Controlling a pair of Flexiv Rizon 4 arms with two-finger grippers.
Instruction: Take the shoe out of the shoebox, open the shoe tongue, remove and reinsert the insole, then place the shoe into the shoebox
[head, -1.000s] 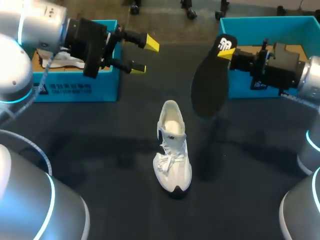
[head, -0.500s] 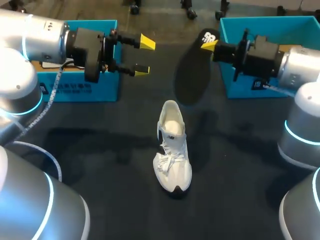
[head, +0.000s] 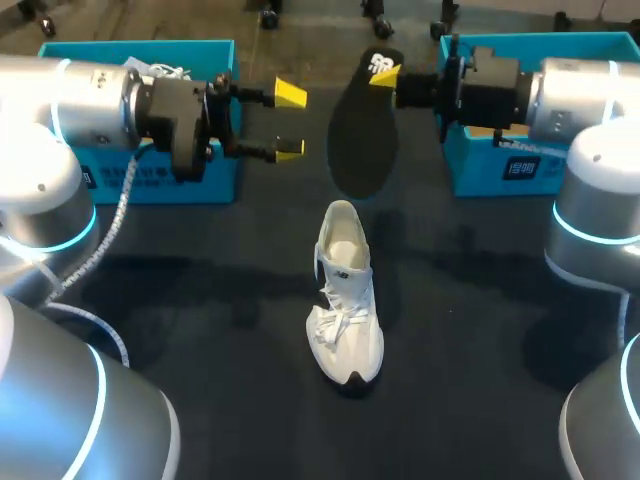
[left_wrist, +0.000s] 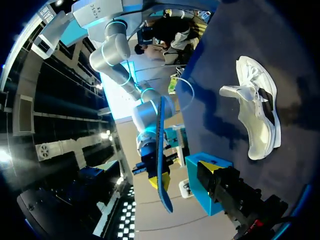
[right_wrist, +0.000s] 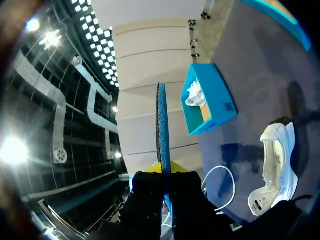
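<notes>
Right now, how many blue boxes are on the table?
2. The left box is at the far left, behind the open left gripper, with something white inside. The right box is at the far right, beside the right gripper, which holds the insole.

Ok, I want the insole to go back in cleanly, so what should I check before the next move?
1. Grip on the insole: ok. The right gripper is shut on the insole at its narrow end, and the wide end reaches out level toward the shoe.
2. Shoe pose: ok. The shoe stands sole down on the table.
3. Shoe opening: ok. It faces up with nothing over it.
4. Left gripper: ok. It is open, empty and away from the shoe.
5. Tongue pulled back far enough: cannot tell.
6. Insole lined up with the opening: not ok. It hangs in the air beyond the heel.
</notes>
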